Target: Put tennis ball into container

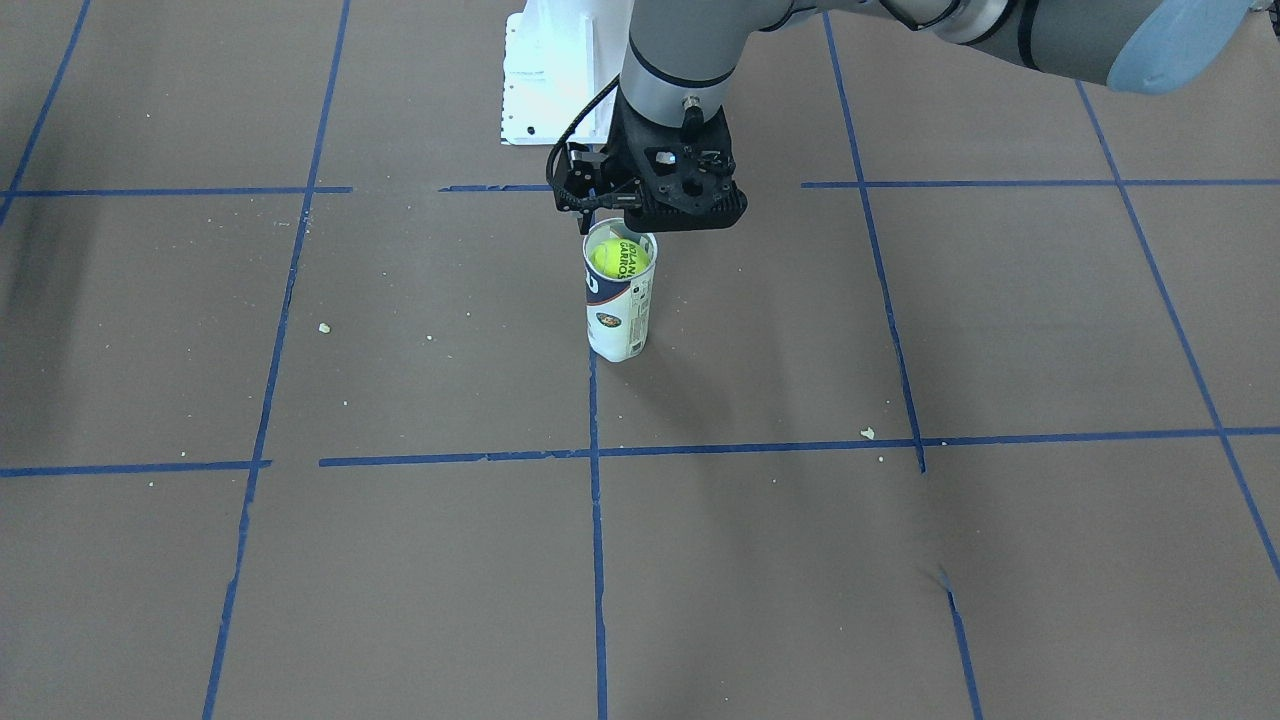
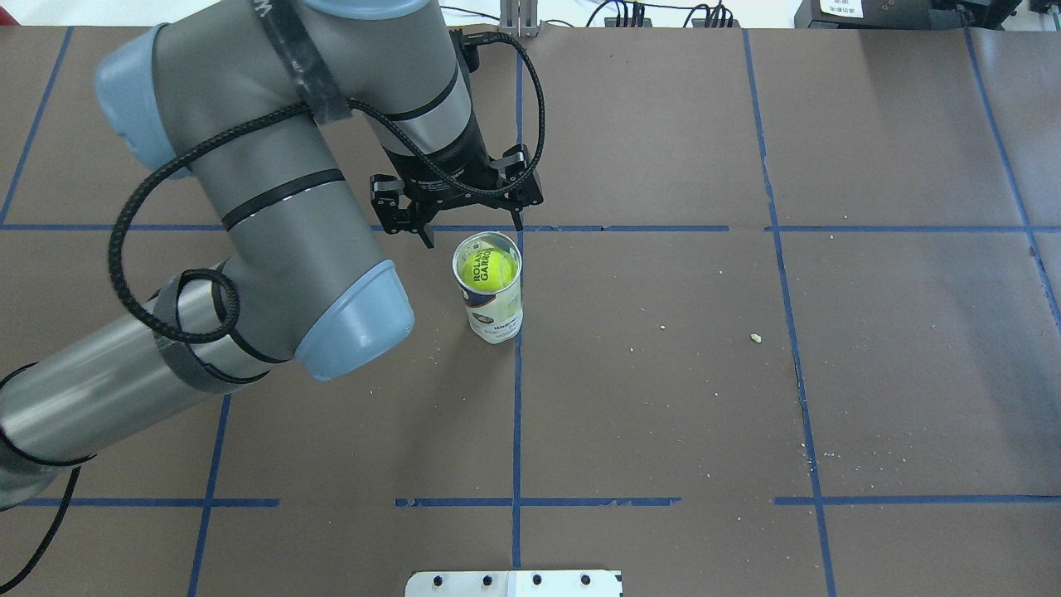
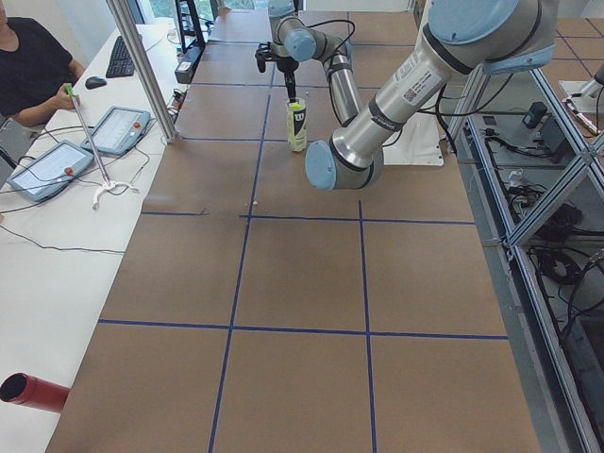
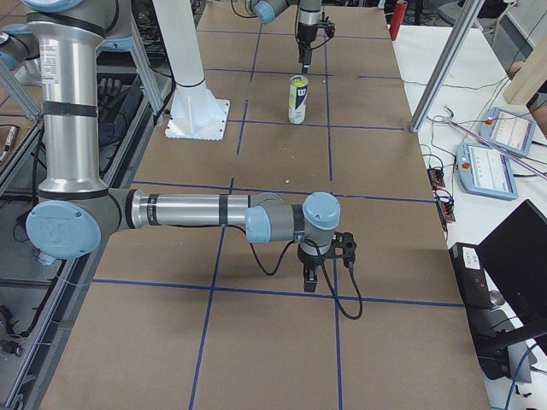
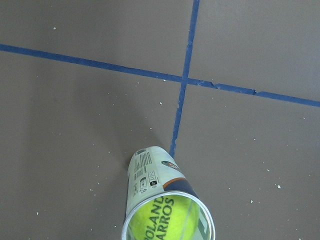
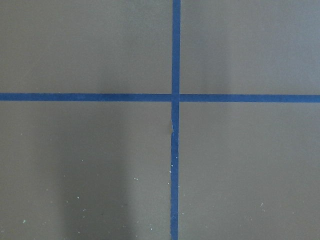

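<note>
The yellow-green tennis ball point(image 2: 489, 269) with dark "ROLAND GARROS" lettering sits inside the container point(image 2: 496, 319), just below its open rim. This see-through tube stands upright on a blue tape line at mid-table. My left gripper point(image 2: 474, 234) hovers just above and beyond the rim, open, with nothing between its fingers. The left wrist view looks down on the ball point(image 5: 167, 220) in the tube point(image 5: 150, 172). My right gripper point(image 4: 308, 269) hangs low over the table far from the tube, empty, but seen only in the exterior right view, so I cannot tell whether it is open or closed.
The white robot base point(image 1: 550, 70) stands behind the tube. Blue tape lines grid the brown table, with small crumbs point(image 2: 756, 337) scattered to the right. A side table with tablets point(image 3: 118, 127) and a metal post point(image 3: 142, 66) borders the operators' side.
</note>
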Robot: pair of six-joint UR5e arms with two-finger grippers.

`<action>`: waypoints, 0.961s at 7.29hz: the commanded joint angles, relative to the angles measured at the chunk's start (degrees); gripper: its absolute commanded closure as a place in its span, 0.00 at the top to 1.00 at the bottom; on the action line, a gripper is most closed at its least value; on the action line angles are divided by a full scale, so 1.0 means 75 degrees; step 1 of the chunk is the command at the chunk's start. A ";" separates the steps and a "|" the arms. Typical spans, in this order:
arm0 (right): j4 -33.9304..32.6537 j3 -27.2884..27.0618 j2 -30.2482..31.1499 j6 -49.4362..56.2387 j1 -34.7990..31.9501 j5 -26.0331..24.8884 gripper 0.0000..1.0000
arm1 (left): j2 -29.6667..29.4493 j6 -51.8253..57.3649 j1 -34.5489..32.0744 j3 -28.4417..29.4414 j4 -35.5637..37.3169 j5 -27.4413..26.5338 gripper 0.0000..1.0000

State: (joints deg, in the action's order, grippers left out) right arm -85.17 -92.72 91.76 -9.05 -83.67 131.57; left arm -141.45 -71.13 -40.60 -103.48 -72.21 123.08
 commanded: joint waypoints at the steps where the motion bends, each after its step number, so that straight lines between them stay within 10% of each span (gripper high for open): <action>1: 0.0000 0.0000 0.0000 0.0000 0.0000 0.0000 1.00 | 0.0717 0.0908 -0.0128 -0.0967 0.0041 -0.0050 1.00; 7: 0.0000 0.0000 0.0000 0.0000 0.0012 0.0000 1.00 | 0.3983 0.8858 -0.4700 -0.0644 -0.0017 0.0753 1.00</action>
State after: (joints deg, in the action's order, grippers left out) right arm -85.17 -92.72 91.76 -9.05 -83.65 131.57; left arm -117.90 -19.71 -66.18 -110.49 -72.31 125.39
